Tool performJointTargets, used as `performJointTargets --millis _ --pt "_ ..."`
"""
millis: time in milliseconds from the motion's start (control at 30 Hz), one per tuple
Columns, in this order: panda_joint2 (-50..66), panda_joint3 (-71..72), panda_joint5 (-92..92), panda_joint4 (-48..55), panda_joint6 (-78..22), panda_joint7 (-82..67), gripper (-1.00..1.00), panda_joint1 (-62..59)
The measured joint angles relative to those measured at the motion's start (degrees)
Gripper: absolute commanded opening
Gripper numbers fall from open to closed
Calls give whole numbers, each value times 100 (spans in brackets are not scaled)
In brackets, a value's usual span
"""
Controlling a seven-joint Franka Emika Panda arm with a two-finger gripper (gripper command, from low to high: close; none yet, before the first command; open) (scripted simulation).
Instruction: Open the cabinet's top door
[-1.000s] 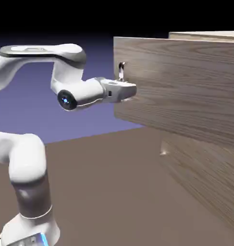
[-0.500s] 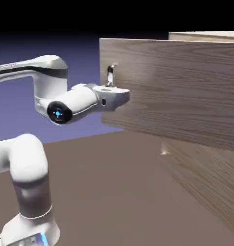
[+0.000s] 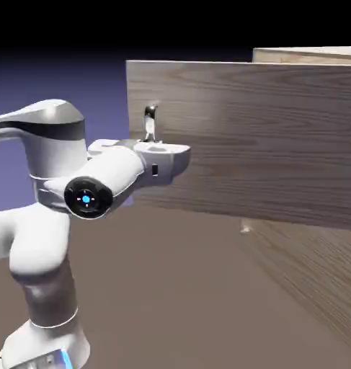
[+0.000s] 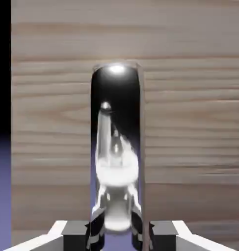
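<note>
The cabinet (image 3: 308, 55) stands at the exterior view's right. Its top door (image 3: 264, 137) is out of the cabinet's front, its free edge far to the left. A small dark-and-silver handle (image 3: 150, 121) stands upright near that edge. My gripper (image 3: 156, 144) is shut on the handle's lower part, and the white hand lies level against the panel. In the hand view the shiny handle (image 4: 116, 147) fills the middle between the two grey fingertips (image 4: 75, 234), with the top door's wood grain (image 4: 190, 122) behind. The gripper (image 4: 116, 229) closes tightly around the handle's base.
The lower door (image 3: 308, 277) sits shut below, with its own small handle (image 3: 244, 229). Brown table surface (image 3: 171, 288) spreads under the open panel. My arm's elbow and base (image 3: 41, 288) fill the lower left.
The top door's free edge and my hand have travelled left together, so the door stands wider open. The grip on the handle has stayed shut.
</note>
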Motion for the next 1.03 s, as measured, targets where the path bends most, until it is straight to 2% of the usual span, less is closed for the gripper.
performJointTargets --millis 167,467,1033 --pt "454 -1039 -878 824 -1001 -64 -100 363" --pt "1022 -2501 -1913 2693 -2622 -57 -100 1742" --pt "1000 -4009 -2664 6222 -5024 466 -100 4642"
